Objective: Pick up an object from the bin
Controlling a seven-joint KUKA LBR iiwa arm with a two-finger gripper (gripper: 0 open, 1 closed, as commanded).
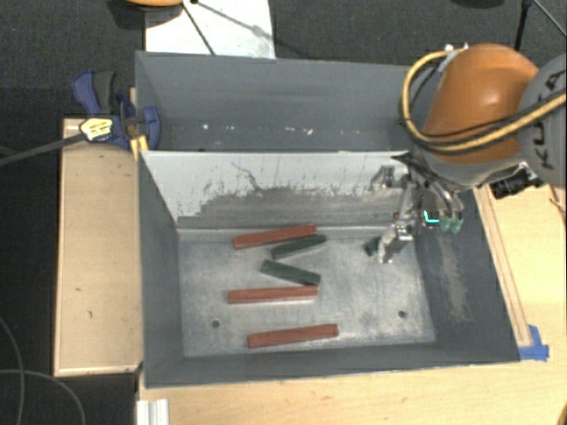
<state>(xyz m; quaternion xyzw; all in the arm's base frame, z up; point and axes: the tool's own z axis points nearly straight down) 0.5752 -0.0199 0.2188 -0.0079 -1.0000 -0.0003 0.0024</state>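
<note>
My gripper (387,248) hangs over the right part of the bin floor, fingers pointing down, with a dark green bar between them. The nearest loose things lie to its left: another dark green bar (299,247) set at a slant beside a long reddish-brown bar (275,237) at the back of the floor. A third dark green bar (290,274) lies just in front of them.
Two more reddish-brown bars lie further forward, one in the middle (272,296) and one near the front wall (292,336). The bin's back wall rises behind the gripper, its sloped right wall close beside it.
</note>
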